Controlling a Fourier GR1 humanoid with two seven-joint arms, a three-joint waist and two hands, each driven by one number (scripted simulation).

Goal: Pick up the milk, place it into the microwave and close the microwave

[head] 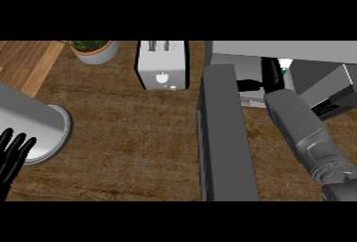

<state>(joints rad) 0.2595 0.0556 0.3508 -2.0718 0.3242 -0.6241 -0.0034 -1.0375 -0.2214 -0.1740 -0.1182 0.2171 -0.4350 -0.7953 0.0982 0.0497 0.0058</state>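
Note:
The microwave (307,52) stands at the upper right with its grey door (225,137) swung wide open toward me. My right forearm reaches up from the lower right, and my right hand (270,75) is inside the microwave's opening. A small white and green piece of the milk (284,67) shows right beside that hand, inside the cavity; the rest is hidden by the hand. Whether the hand holds the milk cannot be made out. My left hand (14,153) rests open at the lower left edge, fingers up.
A white toaster (162,64) stands left of the microwave at the back. A potted plant (94,49) sits at the upper left beside a wooden board (24,61). A grey round container (38,127) lies near my left hand.

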